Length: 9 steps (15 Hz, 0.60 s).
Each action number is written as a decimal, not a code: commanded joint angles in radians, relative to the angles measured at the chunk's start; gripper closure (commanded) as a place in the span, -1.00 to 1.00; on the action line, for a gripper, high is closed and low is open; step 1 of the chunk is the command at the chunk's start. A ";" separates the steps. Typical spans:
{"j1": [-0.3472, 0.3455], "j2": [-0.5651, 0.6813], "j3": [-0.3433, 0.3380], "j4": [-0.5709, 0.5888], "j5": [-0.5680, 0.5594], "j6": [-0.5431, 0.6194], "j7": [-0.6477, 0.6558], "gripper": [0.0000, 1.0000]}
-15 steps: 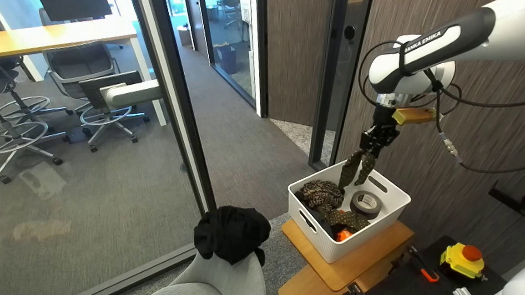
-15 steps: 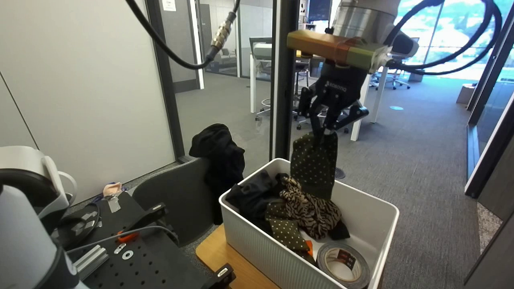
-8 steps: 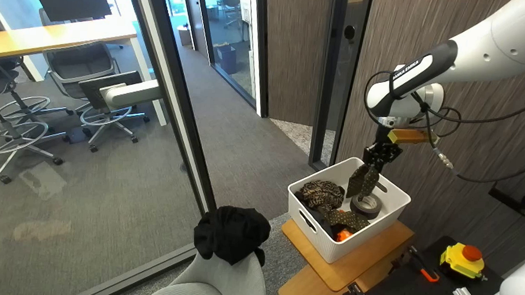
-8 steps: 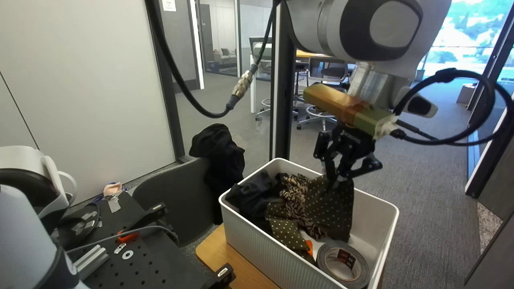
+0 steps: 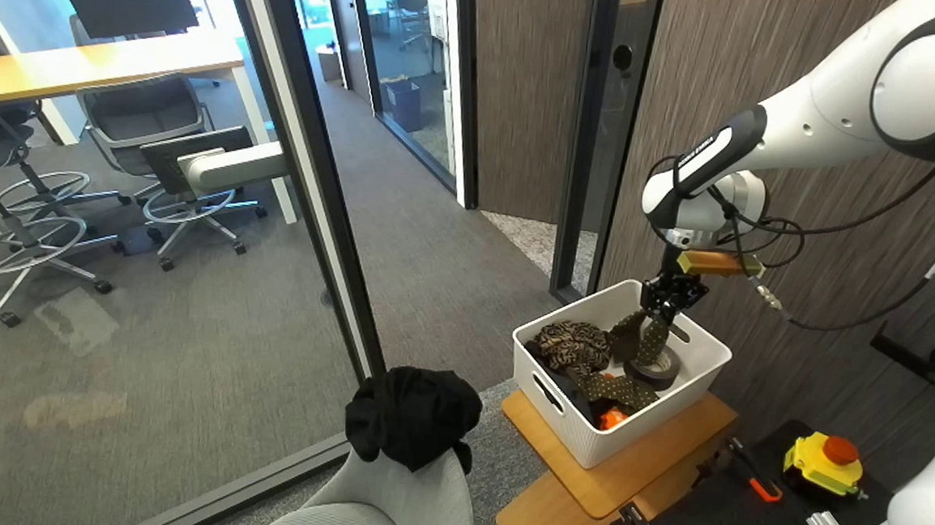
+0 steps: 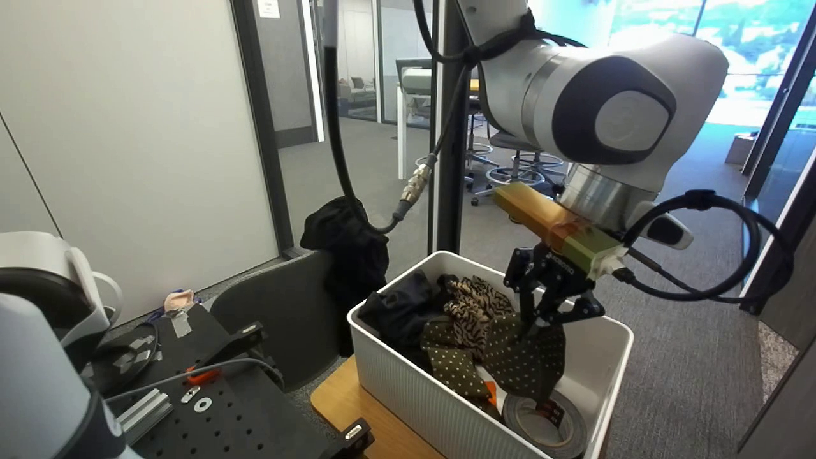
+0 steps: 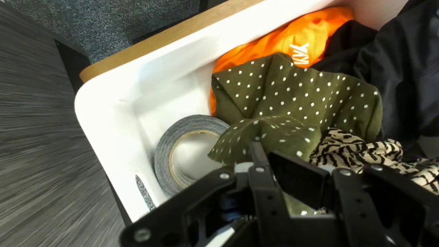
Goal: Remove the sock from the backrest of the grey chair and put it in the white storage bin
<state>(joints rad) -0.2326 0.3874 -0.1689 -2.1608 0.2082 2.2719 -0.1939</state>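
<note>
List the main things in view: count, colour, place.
bin: 1, white, on brown stand
sock: 1, dotted olive, hanging into bin
dotted cloth: 1, olive, in bin
striped cloth: 1, tan-black, in bin
dark cloth: 1+, black, in bin
orange cloth: 1, orange, in bin
tape: 1, grey, in bin
chair: 1, grey, near stand
bundle: 1, black, over chair's backrest
stop button: 1, red, on board
office chairs: several, grey, background
arm: 1, mostly white, above bin
jaws: 1 pair, black, shut on sock
</note>
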 commanded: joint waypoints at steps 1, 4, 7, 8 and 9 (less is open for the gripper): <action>-0.021 0.029 0.021 0.047 0.022 -0.001 0.023 0.82; -0.022 0.032 0.024 0.062 0.022 -0.023 0.042 0.16; -0.019 0.011 0.028 0.058 0.019 -0.043 0.047 -0.29; -0.017 -0.003 0.029 0.054 0.015 -0.055 0.050 -0.43; -0.011 -0.034 0.028 0.041 0.006 -0.078 0.053 -0.60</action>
<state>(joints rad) -0.2398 0.4141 -0.1547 -2.1137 0.2121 2.2552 -0.1605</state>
